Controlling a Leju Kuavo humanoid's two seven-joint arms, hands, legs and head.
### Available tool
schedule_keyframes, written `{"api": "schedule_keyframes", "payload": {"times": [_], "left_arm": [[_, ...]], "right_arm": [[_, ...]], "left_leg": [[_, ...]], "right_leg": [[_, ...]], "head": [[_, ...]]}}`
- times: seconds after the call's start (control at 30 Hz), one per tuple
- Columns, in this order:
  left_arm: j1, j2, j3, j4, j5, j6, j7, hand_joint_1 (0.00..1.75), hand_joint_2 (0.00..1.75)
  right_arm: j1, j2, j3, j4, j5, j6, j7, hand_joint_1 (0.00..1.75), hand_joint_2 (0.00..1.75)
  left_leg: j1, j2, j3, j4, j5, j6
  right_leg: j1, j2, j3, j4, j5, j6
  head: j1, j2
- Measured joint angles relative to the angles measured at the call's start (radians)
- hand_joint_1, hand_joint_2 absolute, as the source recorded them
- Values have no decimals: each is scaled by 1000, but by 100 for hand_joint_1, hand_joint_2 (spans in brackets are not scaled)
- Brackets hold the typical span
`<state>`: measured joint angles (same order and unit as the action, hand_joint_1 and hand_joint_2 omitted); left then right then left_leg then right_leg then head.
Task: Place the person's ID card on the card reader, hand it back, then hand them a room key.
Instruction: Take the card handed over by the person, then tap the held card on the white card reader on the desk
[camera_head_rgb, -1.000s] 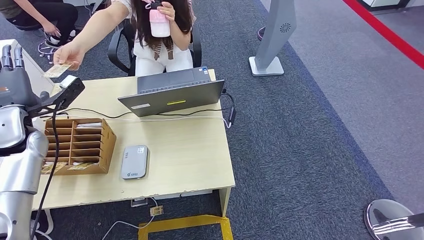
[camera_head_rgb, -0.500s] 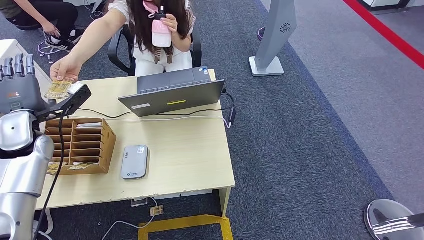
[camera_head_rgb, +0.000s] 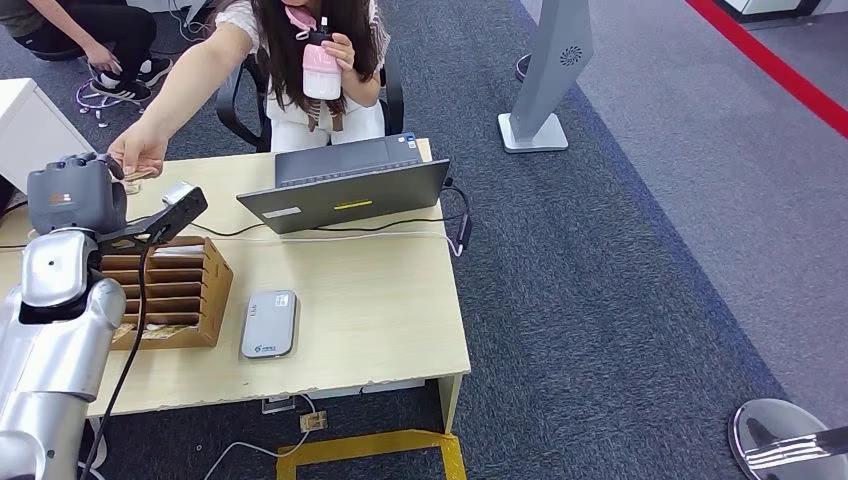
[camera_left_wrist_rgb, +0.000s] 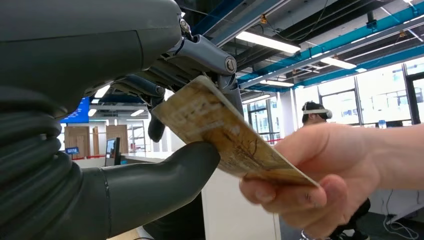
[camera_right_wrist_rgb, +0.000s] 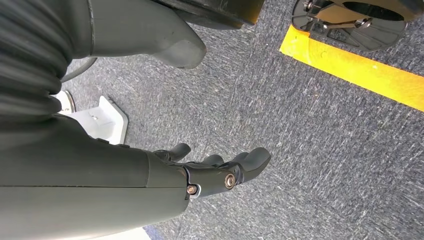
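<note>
The worn beige ID card with a brown printed pattern (camera_left_wrist_rgb: 225, 132) is thin and flat, with scuffed edges. It sits between the thick grey thumb and the dark fingers (camera_left_wrist_rgb: 200, 52) of the robot's left hand (camera_head_rgb: 75, 190), while the person's hand (camera_left_wrist_rgb: 320, 180) pinches its other end, so both hold it at once above the far left corner of the table.

Closer to the robot, on the light wooden table top (camera_head_rgb: 370, 310), lies the flat grey card reader (camera_head_rgb: 269, 323), and just beside it stands the brown cardboard box with slots (camera_head_rgb: 170, 290). Farther back is an open grey laptop (camera_head_rgb: 345, 185), with a black cable near it. Beyond the table the person sits on a black chair, holding a pink bottle (camera_head_rgb: 321, 62). The floor is dark grey carpet with yellow tape.

The right hand (camera_right_wrist_rgb: 215, 170) hangs over the carpet, fingers loosely apart, holding nothing.
</note>
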<state>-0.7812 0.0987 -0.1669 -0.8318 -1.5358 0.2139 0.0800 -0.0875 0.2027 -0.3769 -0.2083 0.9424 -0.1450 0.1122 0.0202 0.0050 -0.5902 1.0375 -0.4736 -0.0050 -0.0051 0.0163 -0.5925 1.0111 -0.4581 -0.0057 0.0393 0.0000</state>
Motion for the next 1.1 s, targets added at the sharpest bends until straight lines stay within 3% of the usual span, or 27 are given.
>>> {"api": "schedule_keyframes", "payload": {"times": [0.3, 0.63, 1.1], "left_arm": [[42, -7, -15, -32, 4, 16, -35, 175, 175], [197, -26, -20, -208, 60, 66, -103, 175, 175], [291, -53, -72, -294, 46, 29, -104, 175, 175]], "right_arm": [[1, 0, 0, 0, 0, -1, -4, 0, 175], [2, 0, -2, 0, -1, -7, -14, 0, 175], [2, 0, -2, 0, 9, -10, -11, 0, 175]], "left_leg": [[0, 0, 0, 0, 0, 0], [0, 0, 0, 0, -1, 1], [0, 0, 0, 0, -1, 1]], "right_leg": [[0, 0, 0, 0, 0, 0], [0, 0, 0, 0, -1, 1], [0, 0, 0, 0, -1, 1]], "head": [[0, 0], [0, 0], [0, 0]]}}
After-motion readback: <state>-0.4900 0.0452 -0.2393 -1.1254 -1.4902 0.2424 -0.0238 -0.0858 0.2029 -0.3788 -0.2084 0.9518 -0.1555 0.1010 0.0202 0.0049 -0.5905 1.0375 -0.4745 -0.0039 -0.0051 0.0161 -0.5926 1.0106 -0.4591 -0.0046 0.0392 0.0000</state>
